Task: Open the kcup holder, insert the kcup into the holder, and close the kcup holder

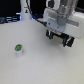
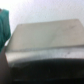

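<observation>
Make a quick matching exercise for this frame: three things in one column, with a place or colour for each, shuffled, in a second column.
Things:
1. pod
2. pincer
3. table

Descriptions:
A. hangs at the upper part of the exterior view's right, above the surface
B. white and bears the other item
C. small, green-topped, toward the exterior view's left

Pairs: 1-C, 2-A, 3-B

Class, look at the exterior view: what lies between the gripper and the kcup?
Only bare white table separates the gripper from the kcup.
</observation>
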Robot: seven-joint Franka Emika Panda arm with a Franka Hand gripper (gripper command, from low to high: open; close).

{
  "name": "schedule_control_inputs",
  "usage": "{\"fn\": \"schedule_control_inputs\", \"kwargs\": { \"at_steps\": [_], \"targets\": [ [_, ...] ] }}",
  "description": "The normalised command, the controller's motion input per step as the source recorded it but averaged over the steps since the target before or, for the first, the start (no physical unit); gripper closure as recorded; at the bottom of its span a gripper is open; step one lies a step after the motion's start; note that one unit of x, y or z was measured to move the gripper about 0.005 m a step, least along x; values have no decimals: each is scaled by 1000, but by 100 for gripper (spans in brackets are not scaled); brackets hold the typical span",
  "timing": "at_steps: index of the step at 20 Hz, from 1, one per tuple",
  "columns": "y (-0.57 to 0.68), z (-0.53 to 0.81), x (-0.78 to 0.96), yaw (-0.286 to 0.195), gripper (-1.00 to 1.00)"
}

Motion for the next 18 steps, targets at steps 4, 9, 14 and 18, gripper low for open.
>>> {"fn": "schedule_control_inputs", "kwargs": {
  "at_steps": [4, 9, 14, 18],
  "targets": [
    [-518, 385, 56, -185, -100],
    [-568, 272, -40, -216, -100],
    [-452, 165, -183, -243, -100],
    [-364, 75, -306, -259, -100]
  ]
}}
